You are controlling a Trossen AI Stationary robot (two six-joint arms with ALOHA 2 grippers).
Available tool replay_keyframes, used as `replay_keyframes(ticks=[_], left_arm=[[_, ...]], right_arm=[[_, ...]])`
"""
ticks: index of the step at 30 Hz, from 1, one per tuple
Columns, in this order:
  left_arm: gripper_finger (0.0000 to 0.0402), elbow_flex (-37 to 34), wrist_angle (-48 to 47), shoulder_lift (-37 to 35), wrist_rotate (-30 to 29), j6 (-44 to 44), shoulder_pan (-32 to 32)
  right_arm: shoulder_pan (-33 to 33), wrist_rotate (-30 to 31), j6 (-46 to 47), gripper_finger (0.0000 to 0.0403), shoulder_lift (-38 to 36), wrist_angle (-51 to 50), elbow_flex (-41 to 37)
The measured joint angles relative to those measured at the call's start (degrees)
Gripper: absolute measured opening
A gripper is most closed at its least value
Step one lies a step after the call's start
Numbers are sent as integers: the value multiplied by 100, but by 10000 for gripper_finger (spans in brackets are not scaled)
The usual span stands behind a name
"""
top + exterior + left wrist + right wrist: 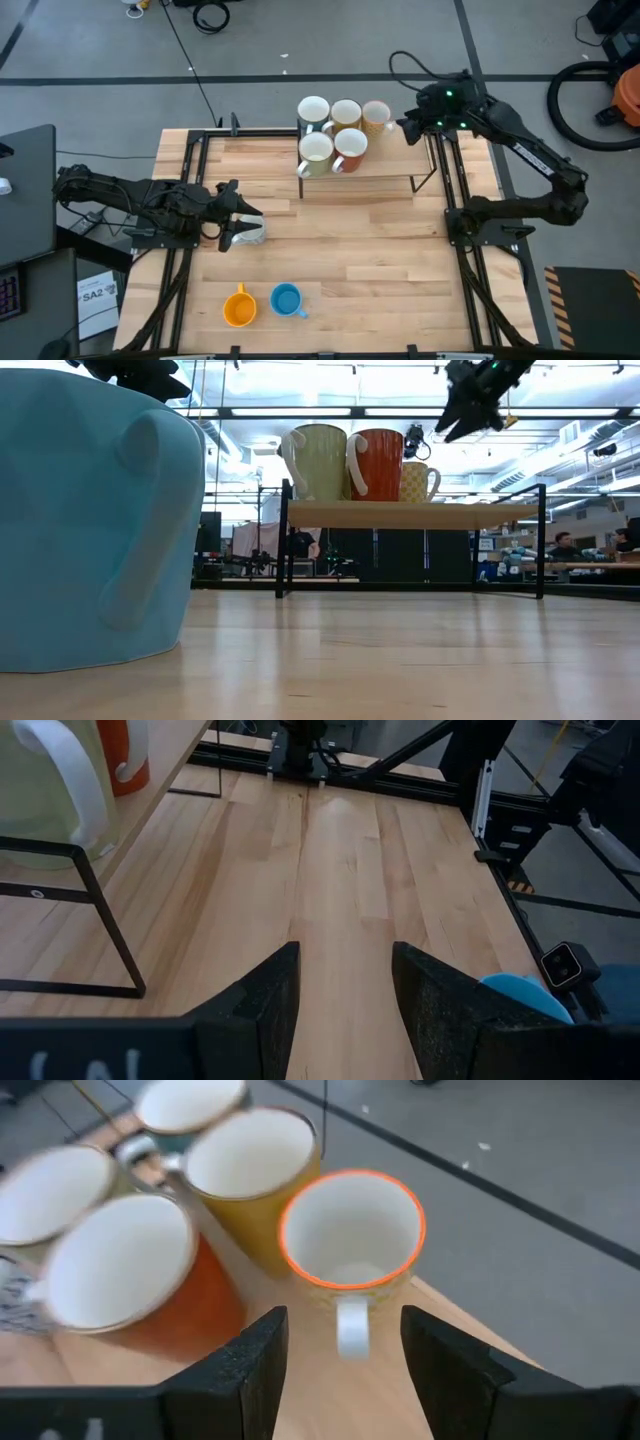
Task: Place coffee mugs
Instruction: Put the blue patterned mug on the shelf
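Five coffee mugs (335,130) stand crowded on the rack (400,180) at the worktop's far edge. The right gripper (340,1355) hovers with jaws open over the end mug (352,1240); the left gripper (345,990) waits, open. Risk: bumping neighbours when withdrawing.

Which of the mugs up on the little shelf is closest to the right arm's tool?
The checkered cream mug at the shelf's right end. The right tool hangs open just beside it, while the other four shelf mugs sit farther left.

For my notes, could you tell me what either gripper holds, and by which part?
Nothing is held: the left gripper and the right gripper are both open and empty.
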Motion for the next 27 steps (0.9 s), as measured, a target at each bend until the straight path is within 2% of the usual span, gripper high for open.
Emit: replay_keyframes(ticks=[7,15,23,27], left_arm=[[167,0,-6,-2,1,2,2],[167,0,104,1,-2,313,-1],[167,2,576,65,3,735,143],[167,2,540,249,184,771,409]], right_arm=[[597,-32,400,201,-504,-134,0],[2109,-8,865,201,-564,-130,0],[3738,959,1206,201,-164,55,0],[4387,1202,1224,201,161,192,0]])
